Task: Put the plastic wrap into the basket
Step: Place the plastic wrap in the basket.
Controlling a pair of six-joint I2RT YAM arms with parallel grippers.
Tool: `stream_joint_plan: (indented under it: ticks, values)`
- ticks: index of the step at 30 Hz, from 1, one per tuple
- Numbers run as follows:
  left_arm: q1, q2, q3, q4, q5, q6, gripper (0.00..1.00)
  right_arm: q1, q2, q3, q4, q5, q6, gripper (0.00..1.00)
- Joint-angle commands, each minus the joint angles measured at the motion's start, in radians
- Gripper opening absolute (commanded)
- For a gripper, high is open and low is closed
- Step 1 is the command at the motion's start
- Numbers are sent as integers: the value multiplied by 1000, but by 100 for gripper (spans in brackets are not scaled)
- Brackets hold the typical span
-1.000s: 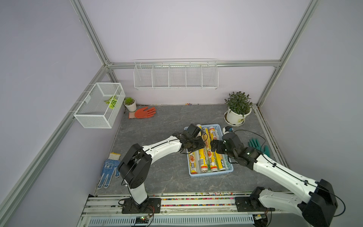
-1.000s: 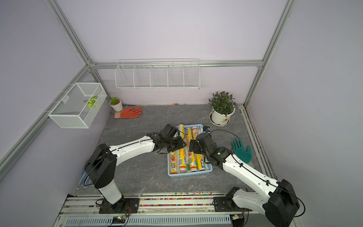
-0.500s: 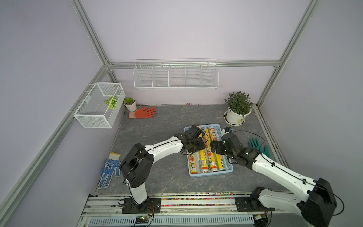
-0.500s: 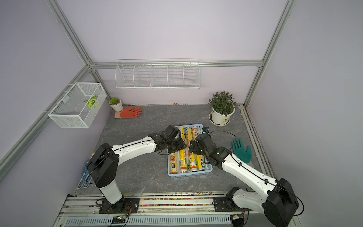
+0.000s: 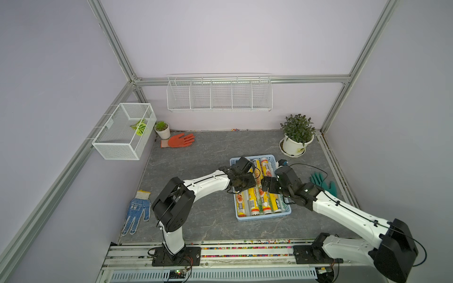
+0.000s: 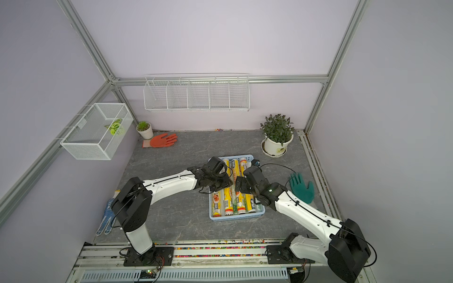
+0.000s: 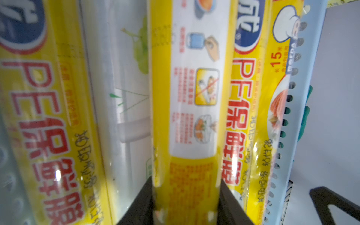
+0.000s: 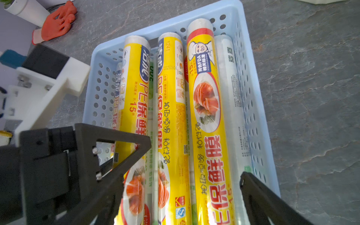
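Step in hand: the setting-down of one roll into the shallow light-blue perforated plastic basket (image 5: 263,218) is judged to be under way.
Left gripper: the left gripper (image 7: 186,204) is seen clamped on a long slim yellow plastic-wrap roll with a white instruction panel (image 7: 187,93). One black finger is pressed to each side of it.
Held roll: the held roll is carried lengthwise over the basket, parallel to the rolls beneath. Whether it is already rested on them cannot be told.
Right gripper: the right gripper (image 8: 195,157) is held above the basket with its jaws wide apart, and nothing is gripped by it.
Plastic wrap in the basket: yellow rolls with orange food print (image 8: 206,109) and clear-white rolls with green print (image 8: 229,81) are packed side by side along the basket's length. Others are partly hidden below them.
Progress: every roll in view is found within the basket's walls, so the task is judged to be near its end.
Next move: the held roll is to be lowered until it is borne by the rolls under it, and kept parallel so that it is settled in a groove between two. Only then are the jaws to be parted and the arm raised straight up.
Care: the two grippers are placed close together in both top views, so a clash is to be avoided as the arm is withdrawn.
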Motion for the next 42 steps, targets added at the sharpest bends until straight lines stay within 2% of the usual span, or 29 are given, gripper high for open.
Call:
stream_joint_plan:
  ticks: [1, 11, 18, 21, 24, 29, 32, 35, 37, 40, 42]
  values:
    - [-5, 19, 30, -24, -24, 2, 48, -7, 31, -11, 17, -37, 3, 98]
    - [-7, -37, 21, -60, -68, 7, 56, -8, -1, -6, -5, -1, 1, 98]
    - [-8, -204, -52, -26, -153, 45, 68, -18, -130, -12, -56, 191, -74, 98]
    - [-9, -300, -97, -17, -245, 79, 71, -42, -191, -28, -65, 315, -127, 98]
    - [-8, -394, -139, -58, -392, 73, 74, -100, -234, -50, -60, 420, -183, 98]
    - [4, -545, -256, -69, -659, 103, 85, -249, -233, -144, 119, 570, -306, 97]
    - [61, -627, -324, -54, -751, 152, 86, -352, -191, -191, 199, 641, -331, 97]
    - [174, -705, -403, -5, -772, 224, 93, -421, -129, -270, 381, 629, -435, 97]
    - [254, -740, -446, 9, -810, 249, 100, -446, -80, -294, 455, 620, -454, 97]
    - [387, -779, -511, 65, -848, 290, 100, -449, -23, -303, 510, 611, -464, 97]
    - [465, -792, -564, 145, -848, 343, 100, -449, 15, -342, 644, 622, -491, 97]
